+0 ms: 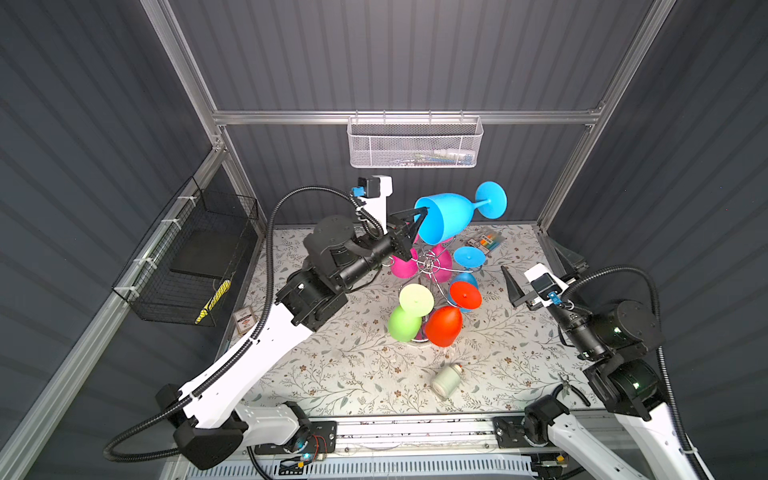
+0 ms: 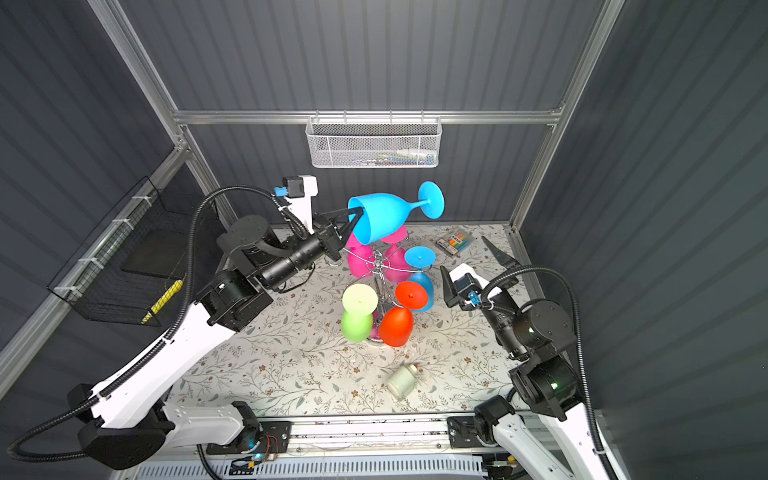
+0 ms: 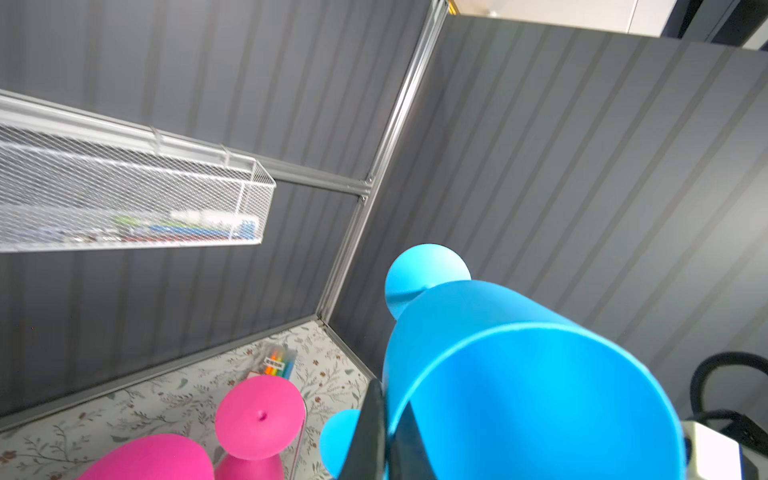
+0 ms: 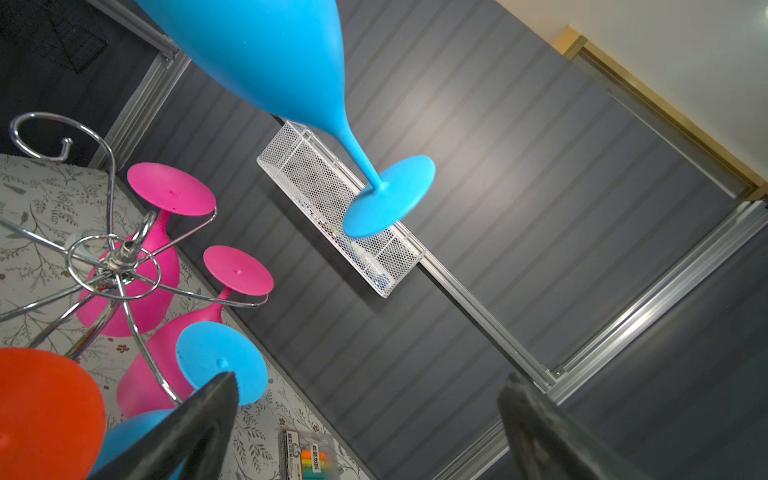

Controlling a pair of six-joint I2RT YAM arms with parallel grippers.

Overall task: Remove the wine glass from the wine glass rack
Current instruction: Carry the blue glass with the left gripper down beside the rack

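Observation:
A blue wine glass (image 1: pixel 449 216) (image 2: pixel 386 216) hangs sideways in the air above the wine glass rack (image 1: pixel 428 262) (image 2: pixel 377 262), foot toward the right wall. My left gripper (image 1: pixel 419 220) (image 3: pixel 386 399) is shut on its rim, one finger inside the bowl and one outside. The chrome rack (image 4: pixel 112 257) still carries pink, blue, red and green glasses upside down on its arms. To the right of the rack, my right gripper (image 2: pixel 463 254) (image 4: pixel 370 386) stands open with nothing between its fingers. The lifted glass (image 4: pixel 282 54) is to the left of it.
A white bottle (image 1: pixel 446 380) lies on the floral cloth in front of the rack. A marker pack (image 1: pixel 486 241) sits at the back right. A white mesh basket (image 1: pixel 415 143) hangs on the back wall, a black wire basket (image 1: pixel 195 257) on the left wall. Pliers (image 1: pixel 571 386) lie front right.

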